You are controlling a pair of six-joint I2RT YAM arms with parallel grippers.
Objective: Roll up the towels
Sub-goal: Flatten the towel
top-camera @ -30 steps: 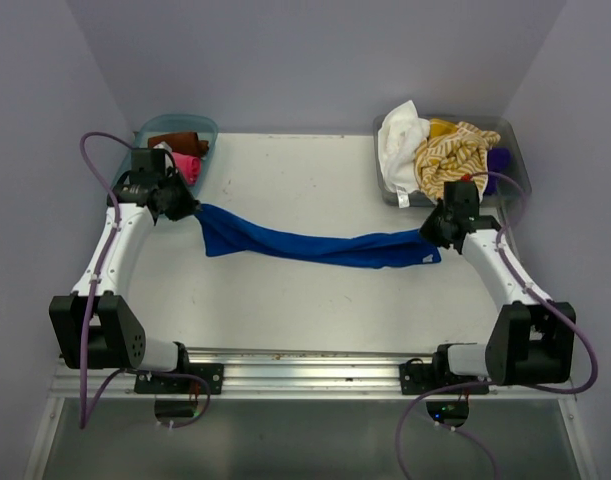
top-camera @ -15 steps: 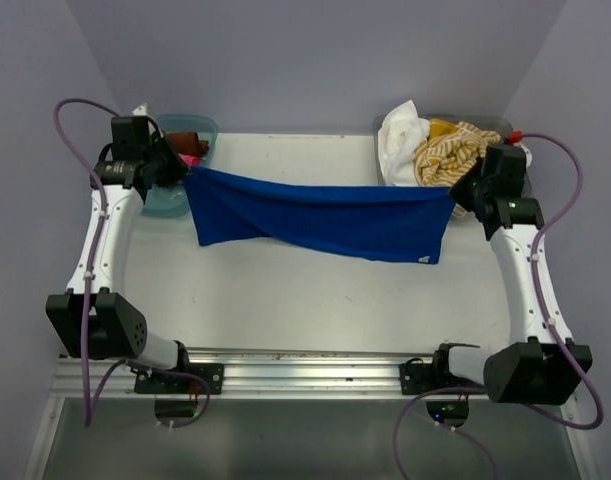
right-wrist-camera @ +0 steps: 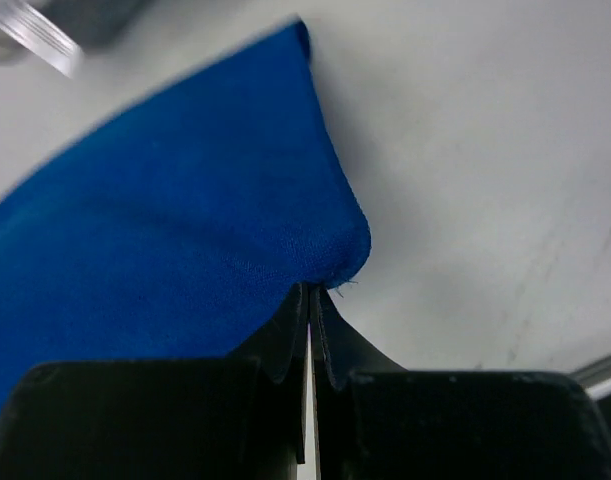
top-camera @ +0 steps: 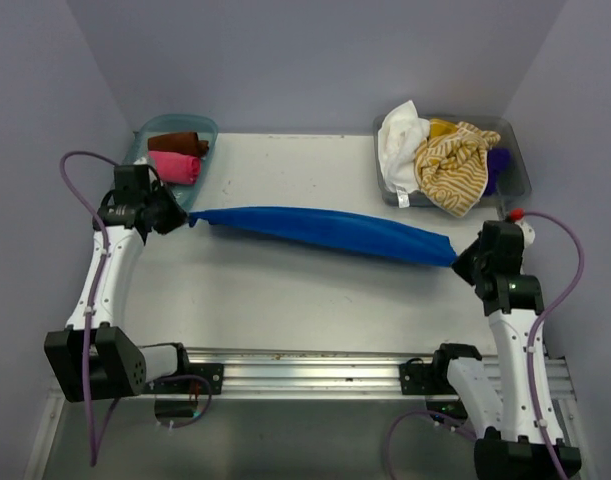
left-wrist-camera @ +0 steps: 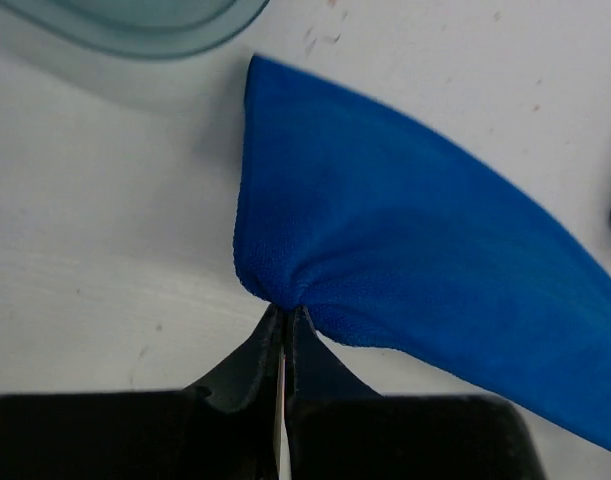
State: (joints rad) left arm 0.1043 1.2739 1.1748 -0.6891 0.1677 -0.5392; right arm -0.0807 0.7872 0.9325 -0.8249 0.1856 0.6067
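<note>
1. Progress, at a guess: under halfway. Two finished-looking rolls, brown towel (top-camera: 177,142) and pink towel (top-camera: 175,165), parked in the teal bin (top-camera: 213,128) at far left.
2. Unrolled heap in the clear bin (top-camera: 513,140) at far right: white towel (top-camera: 400,140), yellow-striped towel (top-camera: 455,160), a bit of purple towel (top-camera: 497,160) behind.
3. Blue towel (top-camera: 325,232) mid-table, pulled into a long narrow band between both arms. Left end near the teal bin, right end nearer the front right. Not rolled, not yet flat.
4. Left gripper (top-camera: 180,216): fingers pressed together, pinching the band's left corner. Cloth bunched right at the tips in the wrist view.
5. Right gripper (top-camera: 460,262): same, clamped on the right corner, fabric gathered at the tips.
6. Remaining, as judged: lay blue flat, roll, move to the teal bin, then repeat for the heap.
7. Edges: both corners held; long edges folded under or sagging, so hard to trace. Cannot tell whether the band's middle touches the table (top-camera: 305,300).
8. Room: wide bare surface between band and front rail (top-camera: 305,355); a narrower bare strip behind it, between the bins.
9. Tight spots: left end just beside the teal bin wall, right end near the table's right edge and the clear bin's near corner. Safest spread likely toward the front.
</note>
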